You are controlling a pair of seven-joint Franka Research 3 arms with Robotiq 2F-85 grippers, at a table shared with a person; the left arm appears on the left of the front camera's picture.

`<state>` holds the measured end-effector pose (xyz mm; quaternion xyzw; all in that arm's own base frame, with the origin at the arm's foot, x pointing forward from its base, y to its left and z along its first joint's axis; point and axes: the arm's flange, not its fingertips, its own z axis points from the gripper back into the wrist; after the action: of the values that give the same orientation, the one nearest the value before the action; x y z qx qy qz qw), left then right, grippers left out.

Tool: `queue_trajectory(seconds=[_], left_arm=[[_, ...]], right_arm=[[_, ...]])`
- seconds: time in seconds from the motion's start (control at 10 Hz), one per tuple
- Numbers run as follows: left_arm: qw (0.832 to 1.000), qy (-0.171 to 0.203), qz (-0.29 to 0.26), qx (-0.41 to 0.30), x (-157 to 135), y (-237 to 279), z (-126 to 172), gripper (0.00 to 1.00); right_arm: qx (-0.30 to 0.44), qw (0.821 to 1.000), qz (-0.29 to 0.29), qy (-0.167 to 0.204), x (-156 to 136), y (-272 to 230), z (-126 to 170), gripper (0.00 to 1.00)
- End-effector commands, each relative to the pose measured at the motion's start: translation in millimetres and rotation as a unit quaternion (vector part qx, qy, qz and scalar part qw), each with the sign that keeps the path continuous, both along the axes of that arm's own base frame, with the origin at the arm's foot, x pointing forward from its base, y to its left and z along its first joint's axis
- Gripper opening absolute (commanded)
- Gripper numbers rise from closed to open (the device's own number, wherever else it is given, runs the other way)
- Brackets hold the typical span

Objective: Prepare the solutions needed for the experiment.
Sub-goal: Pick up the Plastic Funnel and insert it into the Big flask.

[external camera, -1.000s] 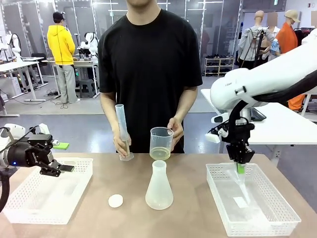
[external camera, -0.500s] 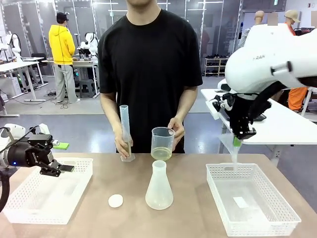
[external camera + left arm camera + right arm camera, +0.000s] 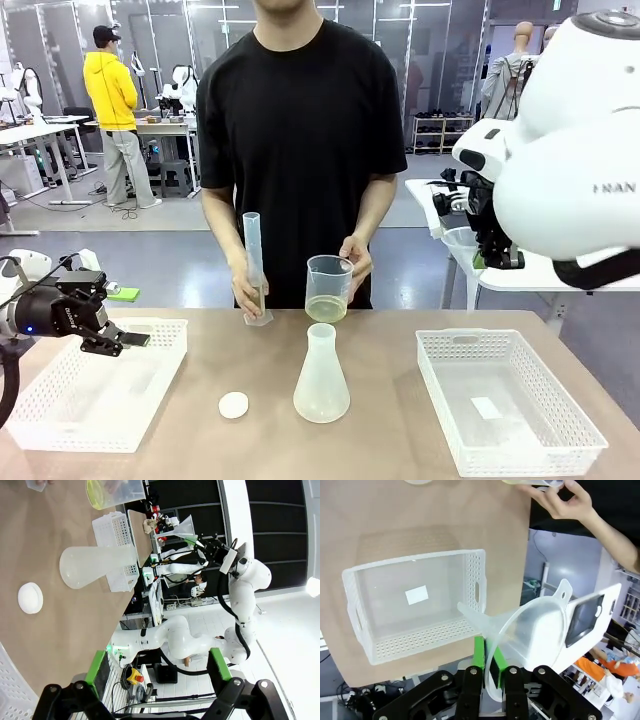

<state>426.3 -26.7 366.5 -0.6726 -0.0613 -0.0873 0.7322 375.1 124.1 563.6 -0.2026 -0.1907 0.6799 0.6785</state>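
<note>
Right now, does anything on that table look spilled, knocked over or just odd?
Nothing is spilled or toppled. The frosted translucent conical flask stands upright on the brown table, with a small white round disc lying loose beside it. The right hand holds a translucent plastic funnel by its rim, up in the air.

Grey floor point(image 3: 150, 245), white tables point(image 3: 35, 128), glass partitions point(image 3: 215, 20) behind.

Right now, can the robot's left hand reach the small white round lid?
Probably yes: the open left hand hovers over the white plastic basket, with nothing between it and the small white round lid.
</note>
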Motion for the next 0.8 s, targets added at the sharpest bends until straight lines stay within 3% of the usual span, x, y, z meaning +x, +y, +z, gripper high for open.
queue_trajectory(seconds=[0.0,0.6,0.7], left_arm=[[1.000,0.004,0.002,0.002,1.2,-0.6,3.0,1.00],[1.000,0.004,0.002,0.002,1.2,-0.6,3.0,1.00],[1.000,0.004,0.002,0.002,1.2,-0.6,3.0,1.00]], right_arm=[[-0.001,1.000,0.004,0.018,11.3,-0.7,2.4,0.00],[-0.001,1.000,0.004,0.018,11.3,-0.7,2.4,0.00],[0.004,1.000,0.007,0.017,10.3,-2.1,-0.2,0.06]])
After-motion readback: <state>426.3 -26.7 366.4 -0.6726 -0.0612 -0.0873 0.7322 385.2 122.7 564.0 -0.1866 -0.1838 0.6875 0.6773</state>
